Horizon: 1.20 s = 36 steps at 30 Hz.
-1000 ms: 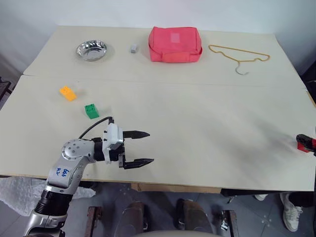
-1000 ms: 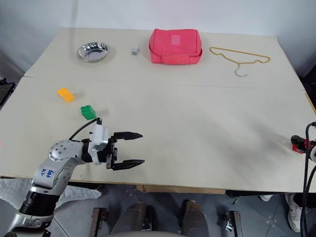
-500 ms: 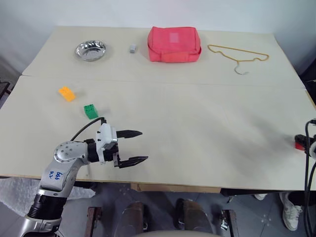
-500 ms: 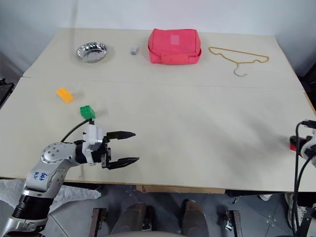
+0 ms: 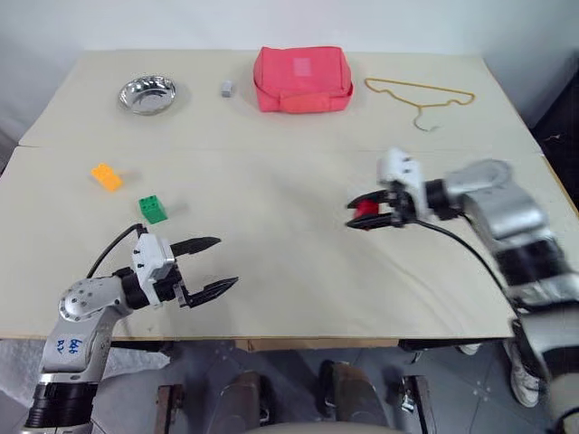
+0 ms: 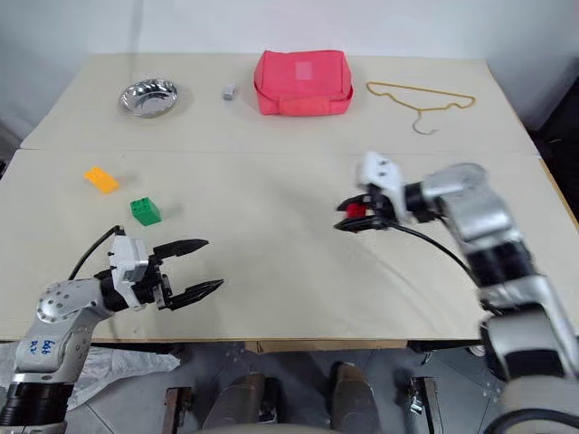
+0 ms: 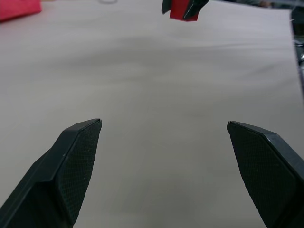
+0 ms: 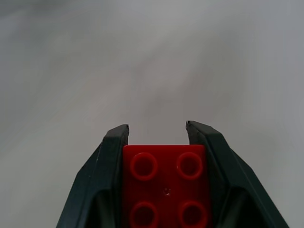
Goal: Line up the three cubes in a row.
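My right gripper (image 5: 360,215) is shut on the red cube (image 5: 365,210) and holds it just above the middle of the table; the right wrist view shows the red cube (image 8: 166,185) with studs facing the camera between the two fingers. The orange-yellow cube (image 5: 106,176) and the green cube (image 5: 152,210) lie on the table at the left, apart from each other. Below the green cube, near the front edge, my left gripper (image 5: 213,264) is open and holds nothing. The left wrist view looks across the table at the red cube (image 7: 179,9) in the other gripper.
At the back of the cream table (image 5: 289,271) lie a steel bowl (image 5: 146,93), a tiny grey block (image 5: 226,88), a red pouch (image 5: 302,79) and a yellow wire hanger (image 5: 422,95). A seam runs across the table behind the cubes.
My right arm swung in from the table's right edge to the middle, carrying the red cube. My left gripper drew back to the left, still open. The camera view shifted a little.
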{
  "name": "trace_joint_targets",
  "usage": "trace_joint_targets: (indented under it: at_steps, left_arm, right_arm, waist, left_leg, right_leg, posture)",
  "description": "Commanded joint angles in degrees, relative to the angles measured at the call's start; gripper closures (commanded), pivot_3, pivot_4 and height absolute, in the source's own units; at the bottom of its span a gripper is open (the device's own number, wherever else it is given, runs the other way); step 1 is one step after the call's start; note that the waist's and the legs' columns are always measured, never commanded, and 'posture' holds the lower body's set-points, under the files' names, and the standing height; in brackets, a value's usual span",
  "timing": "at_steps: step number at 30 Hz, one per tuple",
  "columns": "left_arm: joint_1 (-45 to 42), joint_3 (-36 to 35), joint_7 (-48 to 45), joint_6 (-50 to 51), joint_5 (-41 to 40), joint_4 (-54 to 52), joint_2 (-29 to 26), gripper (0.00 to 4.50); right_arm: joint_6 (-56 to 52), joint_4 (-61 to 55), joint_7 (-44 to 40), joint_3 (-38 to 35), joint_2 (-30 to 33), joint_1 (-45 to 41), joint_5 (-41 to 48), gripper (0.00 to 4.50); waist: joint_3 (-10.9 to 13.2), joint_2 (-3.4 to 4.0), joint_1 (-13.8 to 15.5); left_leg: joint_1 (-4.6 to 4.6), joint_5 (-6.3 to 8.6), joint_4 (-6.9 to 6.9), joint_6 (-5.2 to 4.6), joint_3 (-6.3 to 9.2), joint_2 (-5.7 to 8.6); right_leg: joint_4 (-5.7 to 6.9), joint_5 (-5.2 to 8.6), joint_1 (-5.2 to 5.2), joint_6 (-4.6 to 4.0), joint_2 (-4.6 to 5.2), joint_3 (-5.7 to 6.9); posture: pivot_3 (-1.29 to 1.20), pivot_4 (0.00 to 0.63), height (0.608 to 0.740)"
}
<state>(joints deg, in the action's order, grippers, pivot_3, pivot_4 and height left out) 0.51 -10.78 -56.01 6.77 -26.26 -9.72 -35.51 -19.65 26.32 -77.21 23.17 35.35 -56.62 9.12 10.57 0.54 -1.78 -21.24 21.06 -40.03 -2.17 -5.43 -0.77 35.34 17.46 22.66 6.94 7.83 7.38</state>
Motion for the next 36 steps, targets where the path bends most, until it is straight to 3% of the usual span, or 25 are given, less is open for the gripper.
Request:
trace_joint_targets:
  at_steps: [1,14,23,26,29,31,36]
  left_arm:
    - [2.4,-1.8,1.6,-0.4,-0.3,-4.4,-0.2,0.0]
    - [5.2,-4.0,2.6,-0.9,-0.7,-5.5,-0.9,0.0]
    - [7.5,-6.0,3.7,-1.7,-0.7,-5.6,-0.8,0.0]
    - [8.6,-11.2,9.5,-7.7,1.9,-3.4,2.4,0.0]
    - [11.2,-18.8,18.0,-8.5,-0.1,-2.3,7.7,0.0]
    - [15.2,-23.3,22.6,-9.7,-0.4,-1.1,12.1,0.0]
    - [23.2,-27.5,25.1,-10.7,-1.3,0.8,17.4,0.0]
  right_arm:
    - [7.6,8.3,-2.4,1.4,-1.8,-2.5,-4.6,2.97]
    - [24.6,26.1,-3.4,-0.3,-9.5,-6.4,-10.8,2.97]
    - [30.5,23.0,-9.6,-9.0,-9.6,-5.5,-3.2,0.03]
    - [34.9,19.5,-12.8,-18.6,-9.9,-1.9,7.2,0.03]
    - [30.3,12.8,-15.1,-20.2,-5.6,4.7,12.1,0.03]
    - [27.9,8.9,-12.0,-25.1,-6.0,9.2,16.9,0.03]
    - [26.6,3.7,-10.9,-27.9,-2.8,19.0,17.4,0.03]
  waist:
    - [0.0,-0.01,0.5]
    - [0.0,-0.03,-0.1]
    - [0.0,0.02,-0.2]
    - [0.0,0.01,0.1]
    - [0.0,0.0,0.3]
    - [0.0,-0.04,0.3]
    - [0.0,-0.07,0.2]
  left_leg:
    - [-0.06,0.0,0.0,0.0,0.17,0.01]
    - [0.06,0.0,-0.03,0.0,0.17,0.1]
    - [0.03,0.0,-0.01,0.01,0.16,0.09]
    - [0.02,0.0,-0.02,0.01,0.19,0.09]
    - [0.03,0.0,-0.03,0.0,0.27,0.12]
    - [0.02,0.02,-0.01,-0.03,0.32,0.15]
    - [0.06,0.05,0.05,-0.05,0.09,0.12]
  right_leg:
    - [0.04,0.01,-0.01,-0.02,0.02,0.1]
    - [0.08,0.01,-0.13,-0.02,0.14,0.18]
    - [0.08,0.02,-0.09,-0.02,0.15,0.17]
    - [0.06,0.02,-0.11,-0.02,0.16,0.19]
    - [0.07,0.01,-0.18,-0.02,0.24,0.17]
    - [0.04,0.01,-0.22,-0.02,0.56,0.15]
    - [-0.04,0.01,-0.17,-0.02,0.51,0.36]
  posture:
    - [0.0,0.15,0.74]
    - [0.0,0.15,0.74]
    - [0.0,0.15,0.74]
    - [0.0,0.15,0.74]
    - [0.0,0.15,0.74]
    - [0.0,0.15,0.74]
    - [0.0,0.15,0.74]
